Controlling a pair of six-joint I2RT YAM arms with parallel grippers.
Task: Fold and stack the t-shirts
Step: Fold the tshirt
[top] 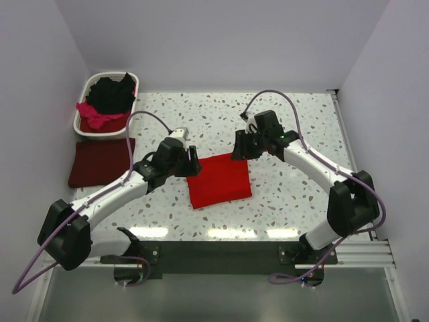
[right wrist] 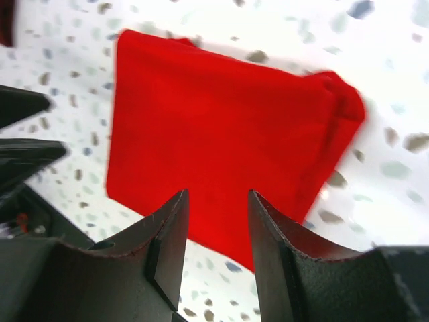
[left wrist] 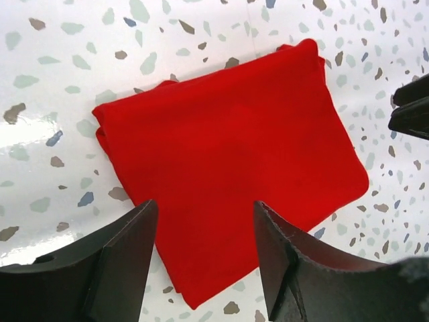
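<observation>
Shirts: we see the red shirt (top: 218, 180) folded at mid-table (top: 301, 107), the folded maroon shirt (top: 100, 161) well left, and beyond it a basket (top: 78, 114) with black (top: 110, 94) and pink (top: 94, 115) ones. The left claw (left wrist: 204, 215) and right claw (right wrist: 216, 201) hover over the red shirt's edges, jaws parted and empty.

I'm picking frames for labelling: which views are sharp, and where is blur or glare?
Top view: sharp, glare streaks on the table, near edge. Left wrist view: red shirt crisp, glare patch at left. Right wrist view: the shirt and table are smeared by blur.
</observation>
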